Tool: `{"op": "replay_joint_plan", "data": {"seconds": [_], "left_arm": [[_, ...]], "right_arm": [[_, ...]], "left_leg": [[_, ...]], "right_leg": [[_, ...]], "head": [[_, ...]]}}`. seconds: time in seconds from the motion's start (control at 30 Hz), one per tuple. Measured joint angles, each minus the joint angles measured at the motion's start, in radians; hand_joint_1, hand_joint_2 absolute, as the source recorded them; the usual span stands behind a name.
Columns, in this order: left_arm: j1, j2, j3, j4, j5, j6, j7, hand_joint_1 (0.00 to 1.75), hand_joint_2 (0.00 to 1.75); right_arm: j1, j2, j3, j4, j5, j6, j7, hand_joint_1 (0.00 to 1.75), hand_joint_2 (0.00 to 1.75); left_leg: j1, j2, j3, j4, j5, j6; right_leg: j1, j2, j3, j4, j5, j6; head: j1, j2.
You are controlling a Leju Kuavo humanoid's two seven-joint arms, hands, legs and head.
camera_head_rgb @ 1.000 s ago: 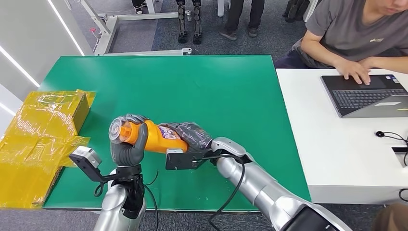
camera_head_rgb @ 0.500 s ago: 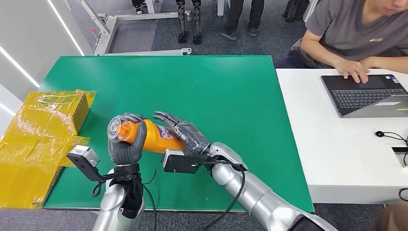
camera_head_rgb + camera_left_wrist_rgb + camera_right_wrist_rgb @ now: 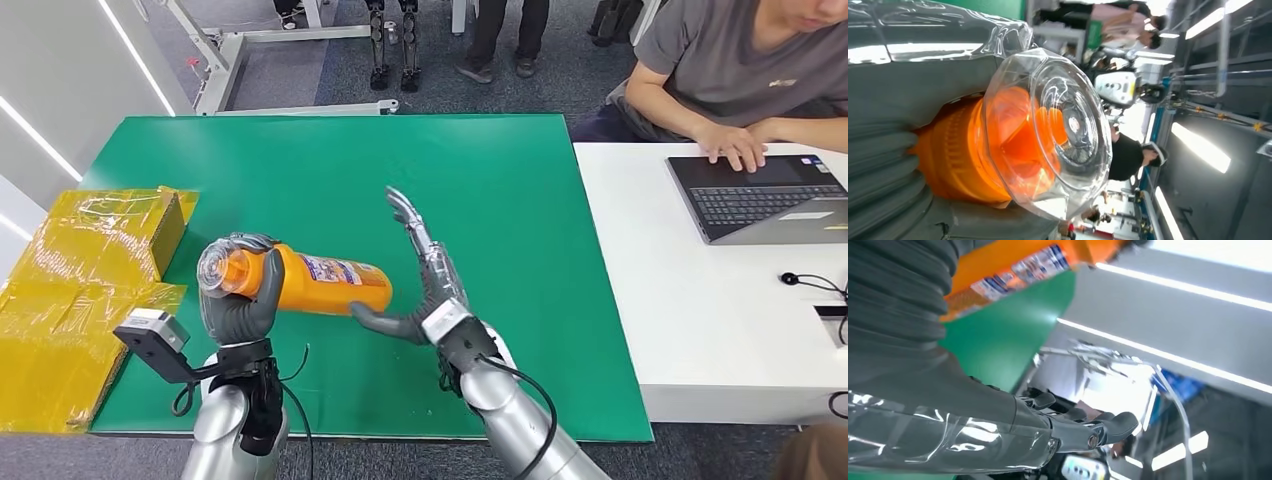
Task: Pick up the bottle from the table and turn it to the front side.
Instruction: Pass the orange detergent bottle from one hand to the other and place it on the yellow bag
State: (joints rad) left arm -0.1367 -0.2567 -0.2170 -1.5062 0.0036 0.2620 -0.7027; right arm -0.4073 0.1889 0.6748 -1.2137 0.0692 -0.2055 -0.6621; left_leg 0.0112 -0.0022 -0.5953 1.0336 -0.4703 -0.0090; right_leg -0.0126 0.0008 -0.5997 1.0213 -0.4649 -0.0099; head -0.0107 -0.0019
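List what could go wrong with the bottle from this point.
1. The left hand grips the orange bottle only near its clear cap, so the long body may sag or slip.
2. The right hand is spread open beside the base; its thumb could knock the bottle on closing.

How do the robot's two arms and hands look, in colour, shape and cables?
Both arms are silver, rounded tubes with black cables running along them. The left hand and right hand are dark grey under clear, shiny plastic film. A black bracket beside the left wrist carries a small grey box.
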Motion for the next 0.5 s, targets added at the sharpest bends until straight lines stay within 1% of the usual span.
{"op": "replay_joint_plan", "data": {"seconds": [0.13, 0.23, 0.3, 0.4, 0.5], "left_arm": [[0.011, 0.034, 0.001, -0.032, -0.115, 0.053, 0.000, 1.75, 1.75], [0.014, 0.075, 0.001, -0.042, -0.273, 0.099, 0.003, 1.75, 1.75], [0.015, 0.111, 0.001, -0.045, -0.405, 0.127, 0.014, 1.75, 1.75], [0.014, 0.169, 0.002, -0.048, -0.577, 0.161, 0.052, 1.75, 1.75], [0.010, 0.242, 0.005, -0.048, -0.719, 0.202, 0.107, 1.75, 1.75]], "right_arm": [[0.060, -0.016, -0.019, -0.112, -0.030, -0.019, -0.007, 0.00, 1.75], [0.102, -0.028, -0.027, -0.166, -0.038, -0.030, -0.012, 0.00, 1.75], [0.132, -0.038, -0.032, -0.195, -0.037, -0.037, -0.017, 0.00, 1.75], [0.166, -0.052, -0.039, -0.230, -0.035, -0.048, -0.020, 0.00, 1.75], [0.192, -0.066, -0.046, -0.261, -0.036, -0.062, -0.021, 0.00, 1.75]], "left_leg": [[0.000, 0.000, 0.000, 0.000, 0.000, 0.000], [0.000, 0.000, 0.000, 0.000, 0.000, 0.000], [0.000, 0.000, 0.000, 0.000, 0.000, 0.000], [0.000, 0.000, 0.000, 0.000, 0.000, 0.000], [0.000, 0.001, 0.000, 0.000, 0.000, 0.000]], "right_leg": [[0.000, 0.000, 0.000, 0.000, 0.000, 0.000], [0.000, 0.000, 0.000, 0.000, 0.000, 0.000], [0.000, 0.000, 0.000, 0.000, 0.000, 0.000], [0.000, 0.000, 0.000, 0.000, 0.000, 0.000], [0.000, 0.001, 0.000, 0.001, 0.000, 0.000]], "head": [[0.000, 0.000], [0.000, 0.000], [0.000, 0.000], [0.000, 0.000], [0.000, 0.000]]}}
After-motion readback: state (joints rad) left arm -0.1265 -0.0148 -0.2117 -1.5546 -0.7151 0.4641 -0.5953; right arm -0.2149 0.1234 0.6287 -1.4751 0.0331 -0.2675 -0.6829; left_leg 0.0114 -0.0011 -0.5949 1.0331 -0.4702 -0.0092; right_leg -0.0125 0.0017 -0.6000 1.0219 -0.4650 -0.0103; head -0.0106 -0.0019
